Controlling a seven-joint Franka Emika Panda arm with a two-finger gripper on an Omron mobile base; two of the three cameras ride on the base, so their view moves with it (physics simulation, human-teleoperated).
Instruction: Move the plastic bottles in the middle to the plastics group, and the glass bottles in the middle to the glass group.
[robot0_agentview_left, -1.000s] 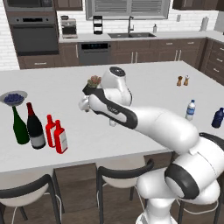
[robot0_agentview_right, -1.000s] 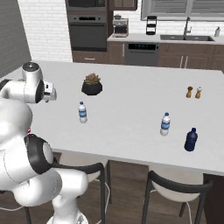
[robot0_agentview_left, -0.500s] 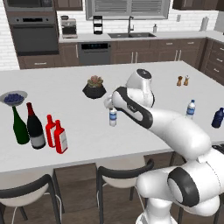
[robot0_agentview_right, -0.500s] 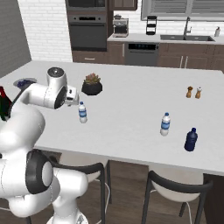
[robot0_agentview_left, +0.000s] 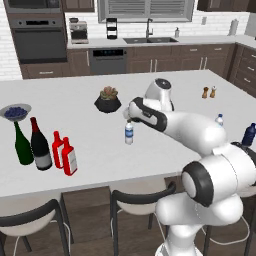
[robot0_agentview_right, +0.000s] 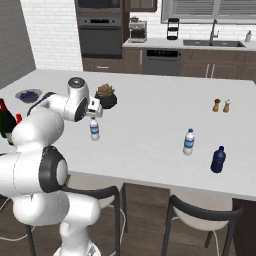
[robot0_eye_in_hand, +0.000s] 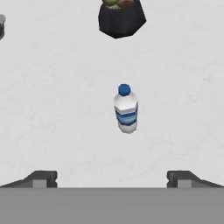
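Hand view shows open end effector (robot0_eye_in_hand: 112, 177) above water bottle (robot0_eye_in_hand: 126, 109).

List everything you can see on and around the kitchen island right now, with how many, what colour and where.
middle water bottle: 1, clear with blue label, island centre, under the end effector
red bottles: 2, red, beside the wine bottles
green wine bottle: 1, green, island's left end
dark wine bottle: 1, dark, red top, next to green one
far water bottle: 1, clear, right side
dark blue bottle: 1, beside it
potted plant: 1, black pot
bowl: 1, holding blue contents
shakers: 2, brown and pale
stools: 3, dark
end effector: 1, open, above middle water bottle
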